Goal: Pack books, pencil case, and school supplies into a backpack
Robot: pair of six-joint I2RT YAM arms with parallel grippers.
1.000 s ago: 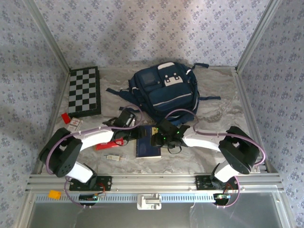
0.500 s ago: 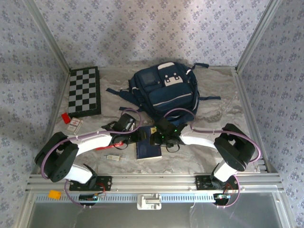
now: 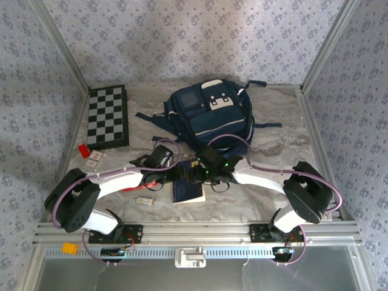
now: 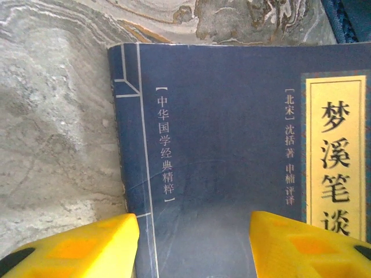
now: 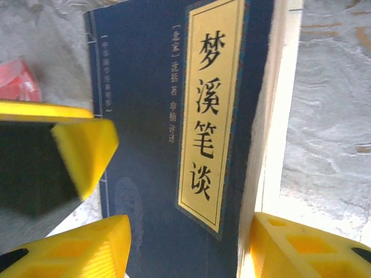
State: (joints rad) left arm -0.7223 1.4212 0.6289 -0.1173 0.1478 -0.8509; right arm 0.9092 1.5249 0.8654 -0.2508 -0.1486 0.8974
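A dark blue book [image 3: 189, 190] with a yellow title strip lies flat on the table just in front of the navy backpack [image 3: 209, 118]. In the left wrist view the book's [image 4: 232, 145] cover lies under the open left gripper [image 4: 194, 249], at its spine end. My right gripper [image 5: 191, 249] is open above the same book [image 5: 145, 116], with one finger by the pale page edge. A left finger [image 5: 81, 150] shows beside it. From above, the left gripper [image 3: 171, 173] and the right gripper [image 3: 195, 174] meet over the book's far end. A corner of the red pencil case [image 5: 17, 84] shows. A small pale stick [image 3: 143, 200] lies left of the book.
A chequered board [image 3: 108, 116] lies at the back left. A tiny red block [image 3: 82, 148] and a white card [image 3: 96, 159] sit in front of it. The backpack's dark straps [image 3: 151, 118] spread onto the marbled table [image 3: 285, 121]. Metal rails [image 3: 194, 230] edge the near side.
The left gripper has stayed at the book's far end. The right gripper has shifted slightly left over the book and its jaws have narrowed a little.
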